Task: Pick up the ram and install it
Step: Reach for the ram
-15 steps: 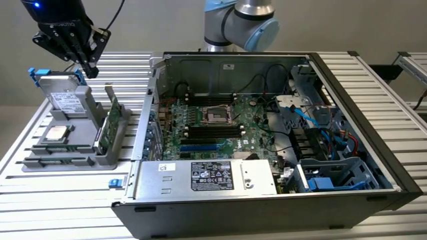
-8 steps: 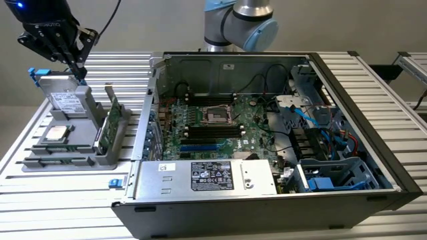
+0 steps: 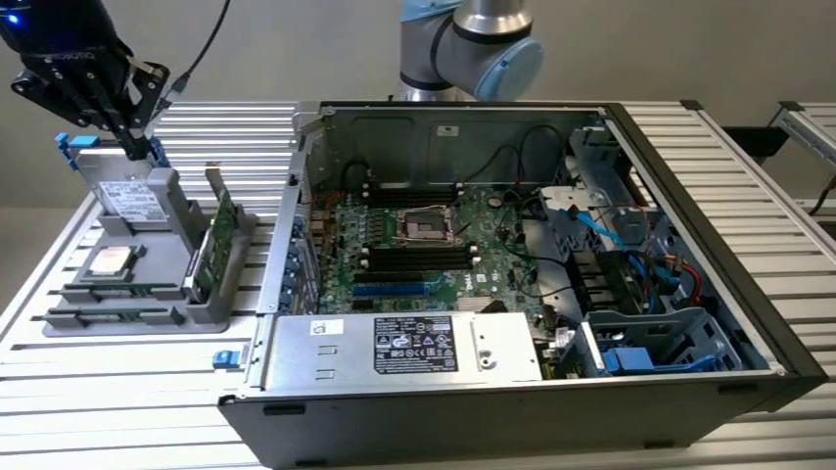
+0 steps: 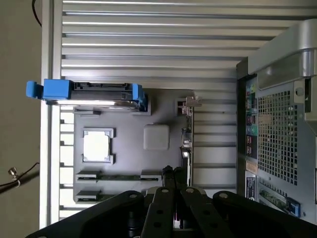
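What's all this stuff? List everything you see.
computer case: one, black, open, mid-table
circuit board: one, green, inside the case
power box: one, silver, case's near edge
holder: one, grey, exterior view's left of case
ram: seemingly two, green, holder's near slots
processor chip: one, silver, flat in holder
tall card: one, green, upright in holder
drive: one, silver, blue brackets, holder's far end
table: one, silver slats
robot arm: one, silver-blue, behind case
hand: one, black, shut, over holder's far end

The gripper (image 3: 135,149) hangs in open air above the grey tray (image 3: 196,318) (clear all round). Below it rise the upright blue-framed drive (image 3: 127,196) and the standing green card (image 3: 219,235); beyond the card, the case wall (image 3: 290,245) bars level passage to the motherboard (image 3: 392,259).
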`<state>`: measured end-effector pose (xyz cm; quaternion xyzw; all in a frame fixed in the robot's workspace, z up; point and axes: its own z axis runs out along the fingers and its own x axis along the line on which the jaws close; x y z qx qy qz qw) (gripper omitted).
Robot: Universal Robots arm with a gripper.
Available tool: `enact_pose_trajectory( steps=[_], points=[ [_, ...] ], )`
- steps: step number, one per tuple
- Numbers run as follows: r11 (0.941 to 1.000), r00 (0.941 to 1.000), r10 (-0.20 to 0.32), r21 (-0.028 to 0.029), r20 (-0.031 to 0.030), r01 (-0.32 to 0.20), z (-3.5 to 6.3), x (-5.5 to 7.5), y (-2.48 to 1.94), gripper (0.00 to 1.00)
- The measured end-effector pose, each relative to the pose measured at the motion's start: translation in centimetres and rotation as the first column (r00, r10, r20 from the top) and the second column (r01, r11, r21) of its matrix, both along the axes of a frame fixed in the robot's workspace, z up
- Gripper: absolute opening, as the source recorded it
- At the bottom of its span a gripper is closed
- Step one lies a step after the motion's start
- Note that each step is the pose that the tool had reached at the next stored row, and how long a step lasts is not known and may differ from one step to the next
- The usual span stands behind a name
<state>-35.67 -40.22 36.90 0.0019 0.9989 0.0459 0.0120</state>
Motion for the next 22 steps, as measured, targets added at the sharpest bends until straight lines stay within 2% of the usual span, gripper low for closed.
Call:
enact_pose_trajectory(
  steps=[5, 8, 10, 11, 14, 15, 17, 19, 22],
  points=[
    [0.9999, 0.9999, 0.012, -0.0011, -0.0011, -0.012, -0.26, -1.2, -0.01, 0.1],
    [0.9998, 0.9998, 0.022, -0.001, -0.0052, -0.022, -0.41, -1.6, -0.04, 0.1],
    [0.9996, 0.9995, 0.029, -0.0009, -0.0141, -0.029, -0.49, -1.7, -0.08, 0.1],
    [0.9995, 0.9993, 0.031, -0.001, -0.0211, -0.031, -0.52, -1.7, -0.08, 0.1],
    [0.9995, 0.9981, 0.031, -0.0063, -0.0524, -0.032, -0.59, -1.9, -0.09, 0.1],
    [0.9994, 0.9977, 0.032, -0.0098, -0.0592, -0.033, -0.62, -2.0, -0.1, 0.1],
    [0.9992, 0.9971, 0.034, -0.0166, -0.0677, -0.036, -0.65, -2.1, -0.14, 0.1],
    [0.9991, 0.9966, 0.037, -0.0198, -0.0741, -0.039, -0.69, -2.1, -0.22, 0.1],
    [0.9989, 0.9964, 0.04, -0.0203, -0.0749, -0.041, -0.72, -2.4, -0.56, 0.1]
  ],
)
